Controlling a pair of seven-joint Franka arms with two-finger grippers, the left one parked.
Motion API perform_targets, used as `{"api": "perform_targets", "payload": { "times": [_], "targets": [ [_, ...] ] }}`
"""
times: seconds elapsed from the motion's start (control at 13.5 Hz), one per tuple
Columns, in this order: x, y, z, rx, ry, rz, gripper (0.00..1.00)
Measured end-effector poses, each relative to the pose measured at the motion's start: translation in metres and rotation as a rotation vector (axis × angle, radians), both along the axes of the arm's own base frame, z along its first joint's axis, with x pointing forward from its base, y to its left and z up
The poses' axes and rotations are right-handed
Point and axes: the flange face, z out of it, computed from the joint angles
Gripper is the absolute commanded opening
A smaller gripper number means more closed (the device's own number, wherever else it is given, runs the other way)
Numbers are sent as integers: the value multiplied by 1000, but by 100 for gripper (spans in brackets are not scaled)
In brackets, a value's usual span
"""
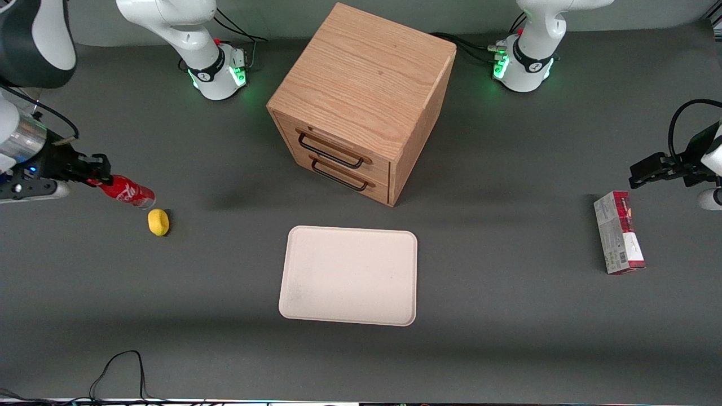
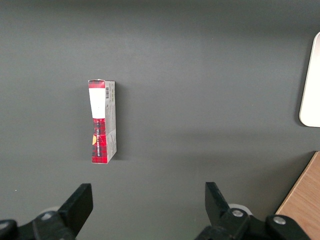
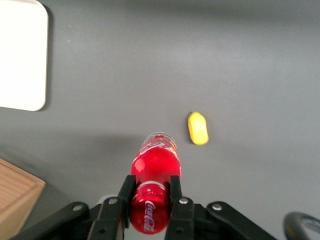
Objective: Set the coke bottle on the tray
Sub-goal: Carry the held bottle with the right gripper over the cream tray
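The coke bottle (image 1: 127, 192) is small and red with white lettering, and it hangs tilted above the table at the working arm's end. My gripper (image 1: 96, 176) is shut on its capped end, with the clear base pointing down toward the table. In the right wrist view the bottle (image 3: 155, 172) sits squeezed between the two black fingers (image 3: 175, 192) of the gripper (image 3: 150, 192). The tray (image 1: 349, 274) is a cream rectangle with rounded corners, lying flat in front of the drawer cabinet and nearer the front camera. A corner of the tray (image 3: 20, 55) shows in the right wrist view.
A yellow lump (image 1: 158, 221) lies on the table just beneath the bottle's base, and the same lump (image 3: 198, 128) shows in the right wrist view. A wooden two-drawer cabinet (image 1: 361, 101) stands mid-table. A red-and-grey carton (image 1: 619, 232) lies toward the parked arm's end.
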Motion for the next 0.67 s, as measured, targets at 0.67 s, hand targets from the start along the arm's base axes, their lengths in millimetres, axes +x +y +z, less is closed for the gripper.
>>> {"api": "perform_targets", "payload": {
  "times": [0.67],
  "targets": [
    [140, 236, -82, 30, -18, -278, 0]
  ]
}}
